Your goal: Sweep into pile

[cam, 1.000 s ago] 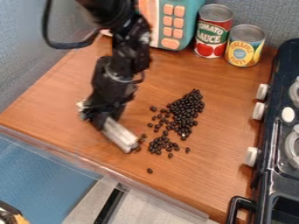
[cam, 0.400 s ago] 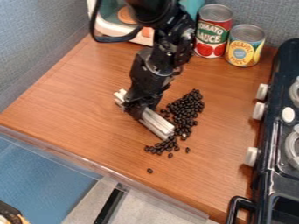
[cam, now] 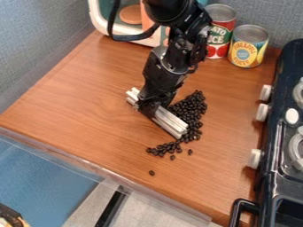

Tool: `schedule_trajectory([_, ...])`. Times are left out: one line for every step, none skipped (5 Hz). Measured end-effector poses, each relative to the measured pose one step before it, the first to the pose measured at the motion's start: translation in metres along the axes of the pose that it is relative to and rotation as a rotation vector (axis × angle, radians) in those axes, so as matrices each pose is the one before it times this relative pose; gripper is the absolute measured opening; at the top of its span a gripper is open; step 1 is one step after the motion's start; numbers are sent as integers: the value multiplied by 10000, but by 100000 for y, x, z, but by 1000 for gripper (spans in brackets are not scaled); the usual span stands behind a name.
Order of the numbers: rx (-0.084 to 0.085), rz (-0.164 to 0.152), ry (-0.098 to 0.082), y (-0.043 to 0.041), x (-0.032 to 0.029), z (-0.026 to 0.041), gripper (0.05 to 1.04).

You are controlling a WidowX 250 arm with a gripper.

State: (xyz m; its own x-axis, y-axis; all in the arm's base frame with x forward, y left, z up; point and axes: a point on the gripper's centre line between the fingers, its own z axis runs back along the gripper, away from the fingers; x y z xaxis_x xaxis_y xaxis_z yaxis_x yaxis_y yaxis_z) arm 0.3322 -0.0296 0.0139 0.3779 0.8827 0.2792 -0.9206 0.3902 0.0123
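Near the middle of the wooden counter, my black gripper [cam: 153, 105] points down and holds a pale, ridged bar [cam: 170, 121] that lies slantwise, from upper left to lower right, low at the counter surface. Dark beans [cam: 193, 109] are heaped along the bar's right side, and the bar's lower right end touches them. A looser cluster of beans [cam: 160, 150] lies just below that end. One single bean [cam: 152, 173] sits apart, nearer the counter's front edge.
Two cans [cam: 247, 46] stand at the back right, beside a toy microwave [cam: 131, 37] behind the arm. A dark toy stove [cam: 273, 146] with white knobs lines the right side. The counter's front edge [cam: 106, 170] runs diagonally at lower left.
The gripper and bar have moved right across the counter, up against the beans. Beans on the heap's left side have been pushed rightward, making it narrower.
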Motion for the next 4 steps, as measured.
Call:
schedule_trajectory([-32, -220, 13, 979, -1053, 611, 367])
schedule_trajectory([-486, -498, -225, 1258, -111, 2974, 368])
schedule_trajectory([-562, 462, 66, 2020, 2438, 3883, 368])
schedule_trajectory([-508, 176, 437, 1053, 592, 3273, 368])
